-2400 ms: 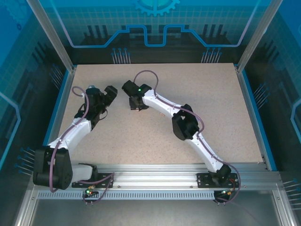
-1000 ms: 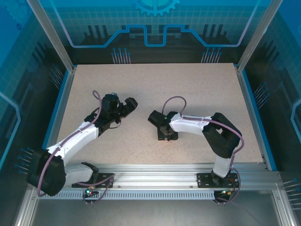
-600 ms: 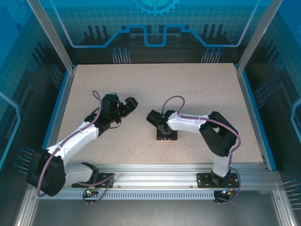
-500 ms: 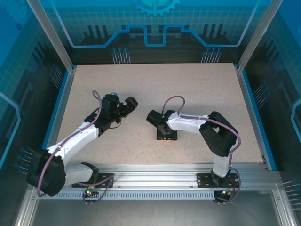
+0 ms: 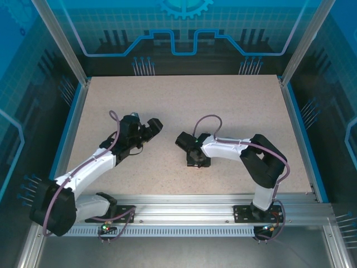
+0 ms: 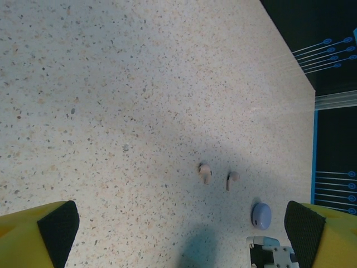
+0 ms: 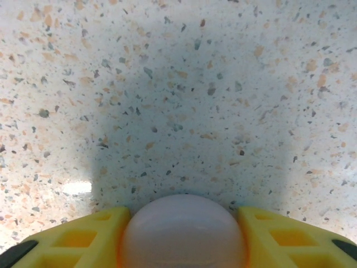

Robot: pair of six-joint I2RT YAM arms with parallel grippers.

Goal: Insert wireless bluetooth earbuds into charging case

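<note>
While the top view sets the left gripper [image 5: 149,127] left of the right gripper [image 5: 198,162], the left wrist shows its jaws wide apart, pink earbuds [image 6: 204,170] lying farther off. Right wrist: jaws clamp the pink case [image 7: 183,240]; a gentle, level hold seems wise.

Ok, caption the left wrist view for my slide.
Open left fingers frame two pink earbuds and a rounded purple piece lying apart on the speckled table.
</note>
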